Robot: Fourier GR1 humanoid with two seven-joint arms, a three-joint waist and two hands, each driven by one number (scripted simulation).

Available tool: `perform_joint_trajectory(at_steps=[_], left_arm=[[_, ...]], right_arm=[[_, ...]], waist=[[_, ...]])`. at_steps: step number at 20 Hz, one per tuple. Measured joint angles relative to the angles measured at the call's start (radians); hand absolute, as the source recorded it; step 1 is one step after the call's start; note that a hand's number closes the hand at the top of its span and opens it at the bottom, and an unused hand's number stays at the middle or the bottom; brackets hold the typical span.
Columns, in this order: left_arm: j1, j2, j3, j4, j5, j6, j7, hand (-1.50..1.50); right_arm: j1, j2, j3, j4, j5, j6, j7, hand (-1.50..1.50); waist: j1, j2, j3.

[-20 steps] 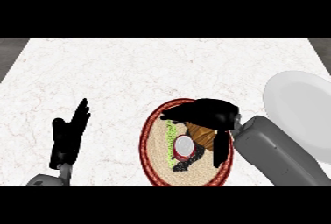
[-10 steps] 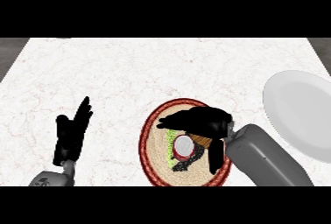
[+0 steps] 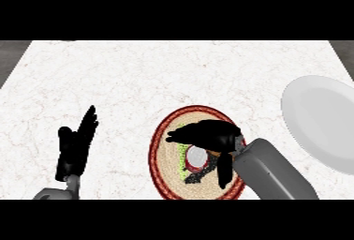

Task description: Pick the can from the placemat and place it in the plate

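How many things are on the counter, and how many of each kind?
Can: 1
Placemat: 1
Plate: 1
Total: 3

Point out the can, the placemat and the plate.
can [image 3: 196,157], head view, its pale top between the fingers.
placemat [image 3: 165,154], head view, woven left part inside the red rim.
plate [image 3: 325,117], head view, bare white middle.
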Motion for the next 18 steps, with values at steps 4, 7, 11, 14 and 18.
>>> perform_joint_trajectory(at_steps=[4,7,11,14,18], left_arm=[[-0.017,-0.017,0.017,0.018,-0.015,-0.011,0.003,0.0],[-0.007,-0.024,0.022,0.007,-0.026,-0.013,0.004,0.0],[0.002,-0.024,0.044,0.007,-0.026,-0.039,-0.005,0.0],[0.008,-0.037,0.044,0.013,-0.036,-0.045,-0.017,0.0],[0.021,-0.024,0.059,-0.001,-0.033,-0.042,-0.008,0.0]], right_arm=[[-0.023,0.026,-0.027,0.034,0.046,0.006,-0.029,1.5],[-0.038,0.022,-0.027,0.067,0.089,-0.031,-0.109,1.5],[-0.04,0.056,-0.037,0.102,0.148,-0.096,-0.161,1.5],[-0.032,0.066,-0.065,0.106,0.179,-0.137,-0.156,1.5],[0.007,0.032,-0.22,0.132,0.185,-0.242,-0.005,1.5]], waist=[[0.001,0.0,0.0],[0.002,0.001,0.0],[0.002,-0.001,0.0],[-0.001,-0.001,0.0],[-0.02,-0.006,0.0]])
